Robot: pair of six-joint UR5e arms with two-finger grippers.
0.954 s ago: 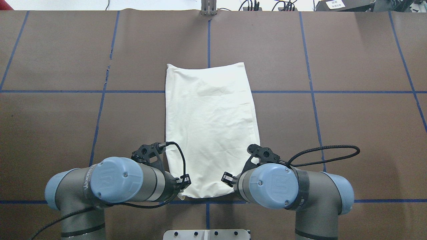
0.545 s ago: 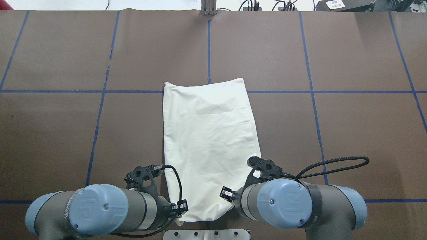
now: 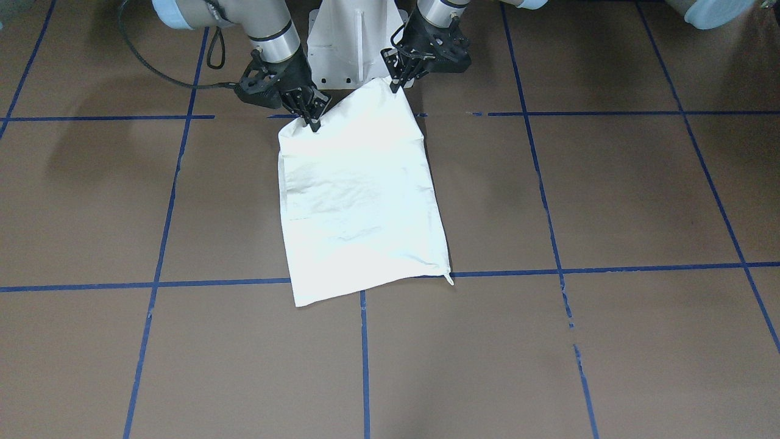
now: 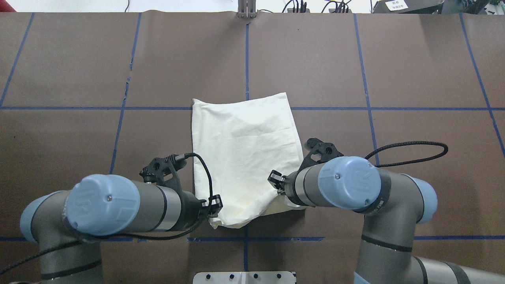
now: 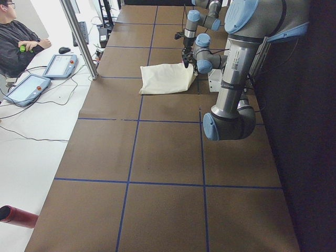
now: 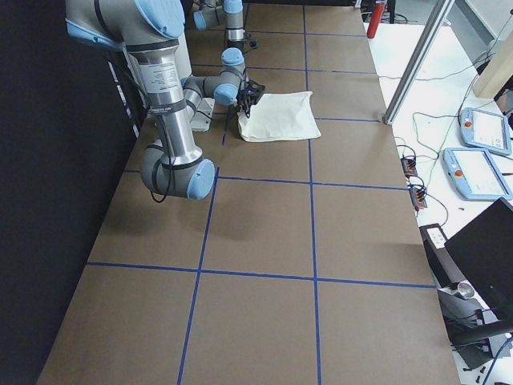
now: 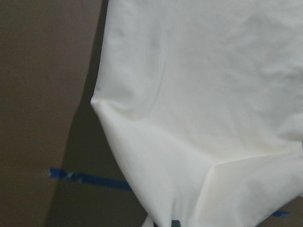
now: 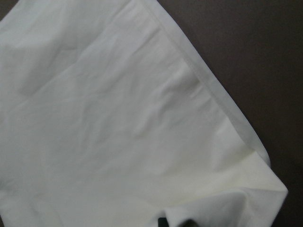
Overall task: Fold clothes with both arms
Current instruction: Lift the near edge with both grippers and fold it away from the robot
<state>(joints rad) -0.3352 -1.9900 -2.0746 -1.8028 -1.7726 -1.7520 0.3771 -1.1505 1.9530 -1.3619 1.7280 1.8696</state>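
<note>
Left arm (image 4: 118, 205) low, forearm running rightward, left claw (image 3: 397, 83) pinched on the shirt (image 4: 240, 150) at its near-left corner. Shirt: plain cream side up, folded rectangle in the middle of the tabletop (image 4: 414, 59), far edge flat just past the blue tape line (image 4: 79, 108), near edge lifted, sagging between claws. Right arm (image 4: 347, 187) mirrored, forearm pointing left, right claw (image 3: 312, 119) clamped on near-right corner.

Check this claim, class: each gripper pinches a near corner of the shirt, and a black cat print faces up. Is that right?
No. The shirt shows plain cream on top, with no print, as the overhead view shows. The left gripper and right gripper do each pinch a near corner.
</note>
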